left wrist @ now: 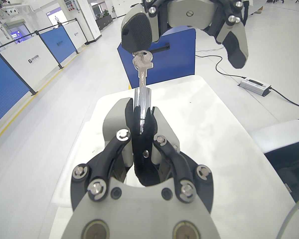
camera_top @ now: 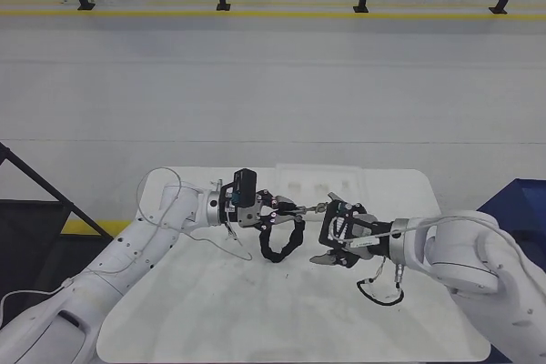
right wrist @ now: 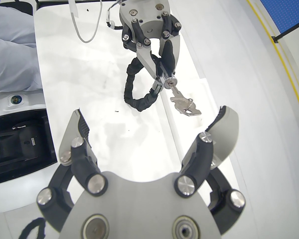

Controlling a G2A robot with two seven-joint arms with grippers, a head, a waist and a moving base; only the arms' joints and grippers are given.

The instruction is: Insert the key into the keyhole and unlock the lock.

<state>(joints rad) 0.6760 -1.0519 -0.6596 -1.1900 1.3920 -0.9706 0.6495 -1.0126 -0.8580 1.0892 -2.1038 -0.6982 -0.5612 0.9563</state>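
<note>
Tabletop (camera_top: 209, 309), white with rounded corners, has both arms meeting over its middle, facing each other. Left end effector (camera_top: 275, 215), grey metal with black pads, is clenched on the chrome lock cylinder (left wrist: 142, 100) and holds it above the surface, keyhole end turned toward the other arm. Right end effector (right wrist: 150, 115), of the same build, stands released with its fingers spread wide to either side of the key's head. One black pad (left wrist: 137, 34) sits right at the top of that head, though from where I stand I can't tell whether it touches. Black sleeved cable loop (right wrist: 135, 93) of the lock hangs from the cylinder beneath the left end effector and sags toward the tabletop; whether it rests there I can't tell. Silver key (left wrist: 142, 62) has its blade pushed into the keyhole, in line with the cylinder, and its flat head sticks out between the two end effectors. Small wire ring (right wrist: 190, 101) threads through the head.
</note>
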